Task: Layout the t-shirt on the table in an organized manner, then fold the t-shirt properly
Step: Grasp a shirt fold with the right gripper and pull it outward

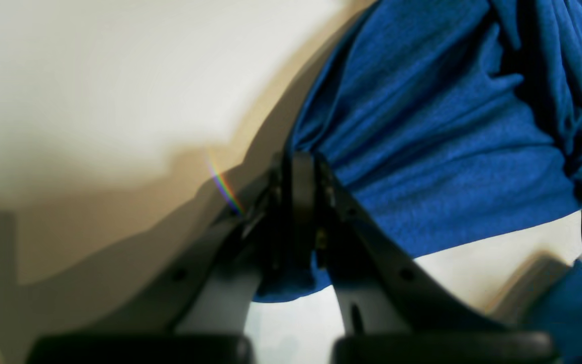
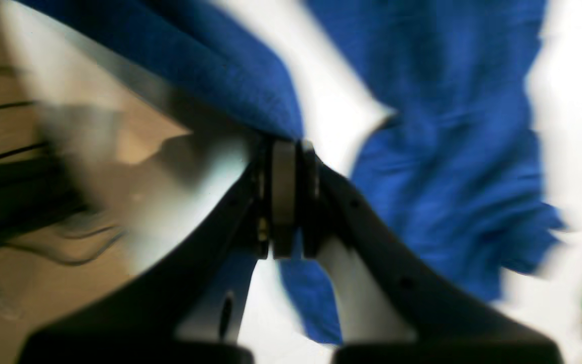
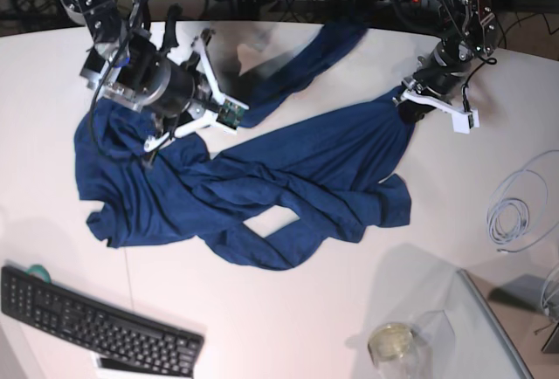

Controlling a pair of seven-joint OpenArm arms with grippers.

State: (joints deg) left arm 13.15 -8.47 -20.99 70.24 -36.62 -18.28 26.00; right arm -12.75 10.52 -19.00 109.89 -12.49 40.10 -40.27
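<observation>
The dark navy long-sleeved knit t-shirt (image 3: 262,178) lies rumpled and twisted across the middle of the large white table (image 3: 288,309), just beyond the black keyboard (image 3: 96,327). Its long axis runs roughly side to side, one sleeve trailing toward the far edge. The left gripper (image 1: 303,167) is pinched tight on a fabric edge; the right gripper (image 2: 285,151) is likewise clamped on cloth. To spread it well, both should likely lift and draw apart evenly, keeping tension so the folds fall out.
</observation>
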